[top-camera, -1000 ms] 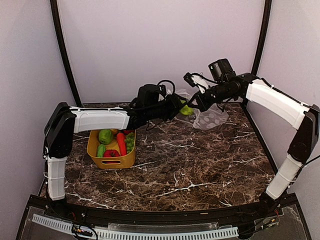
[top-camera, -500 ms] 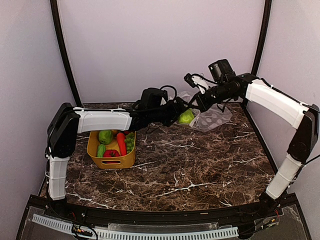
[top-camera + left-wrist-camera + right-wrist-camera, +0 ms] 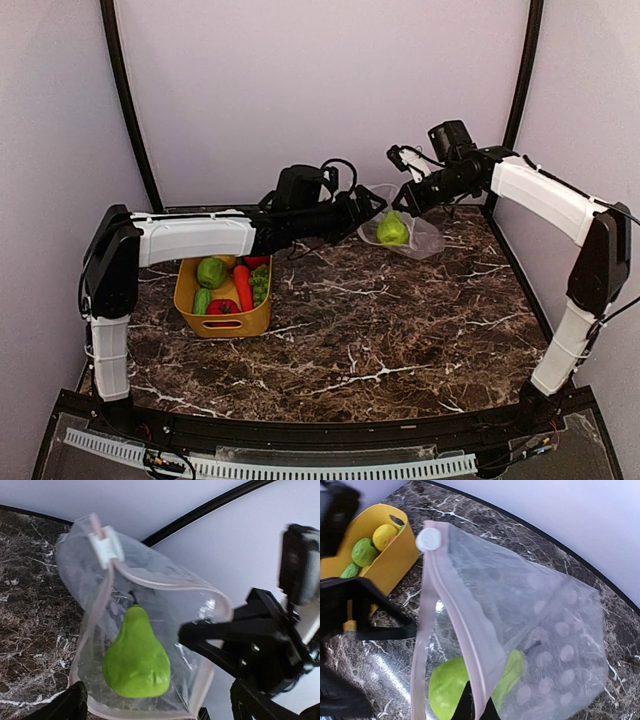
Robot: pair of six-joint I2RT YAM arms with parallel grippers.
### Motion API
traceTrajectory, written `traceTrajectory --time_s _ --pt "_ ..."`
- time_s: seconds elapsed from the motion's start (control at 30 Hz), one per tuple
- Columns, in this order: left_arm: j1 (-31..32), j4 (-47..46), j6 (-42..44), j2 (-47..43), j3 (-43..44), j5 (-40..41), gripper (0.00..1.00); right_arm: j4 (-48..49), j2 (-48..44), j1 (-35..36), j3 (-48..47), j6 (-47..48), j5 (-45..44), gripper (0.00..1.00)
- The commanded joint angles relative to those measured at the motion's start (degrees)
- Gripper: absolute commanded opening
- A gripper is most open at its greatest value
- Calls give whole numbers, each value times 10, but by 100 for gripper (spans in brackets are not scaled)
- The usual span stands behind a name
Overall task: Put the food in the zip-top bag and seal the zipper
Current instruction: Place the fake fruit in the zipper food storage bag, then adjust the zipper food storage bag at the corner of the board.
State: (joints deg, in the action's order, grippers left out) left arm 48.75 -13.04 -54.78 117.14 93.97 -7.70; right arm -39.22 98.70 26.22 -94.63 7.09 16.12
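A green pear (image 3: 392,230) lies inside the clear zip-top bag (image 3: 425,235) at the back right of the table. In the left wrist view the pear (image 3: 137,660) sits behind the open mouth, which is ringed by the pinkish zipper (image 3: 165,582) with its white slider (image 3: 105,547). My left gripper (image 3: 374,204) is open and empty just outside the mouth. My right gripper (image 3: 405,198) is shut on the bag's zipper rim (image 3: 470,645) and holds the mouth up and open. More food, a green round fruit (image 3: 211,272), a carrot (image 3: 243,287) and a red apple (image 3: 222,307), lies in the basket.
The yellow basket (image 3: 228,325) stands at the left, under my left forearm; it also shows in the right wrist view (image 3: 390,562). The back wall and black corner posts are close behind the bag. The dark marble table (image 3: 380,330) spreads out in front.
The green pear has left my left gripper and dropped into the bag. My left gripper has drawn back slightly from the mouth. My right gripper has shifted a little right with the rim.
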Motion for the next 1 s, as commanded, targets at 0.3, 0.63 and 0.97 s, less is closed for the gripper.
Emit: traceTrajectory --time_s 0.3,0.63,0.97 --pt "25 34 89 -134 -83 104 78 -6 10 -49 -48 -15 94 0" --pt "33 1 52 -40 -63 103 59 5 11 -40 -17 -27 133 0" --pt "30 -8 43 -5 -27 124 34 12 9 -2 12 -8 93 0"
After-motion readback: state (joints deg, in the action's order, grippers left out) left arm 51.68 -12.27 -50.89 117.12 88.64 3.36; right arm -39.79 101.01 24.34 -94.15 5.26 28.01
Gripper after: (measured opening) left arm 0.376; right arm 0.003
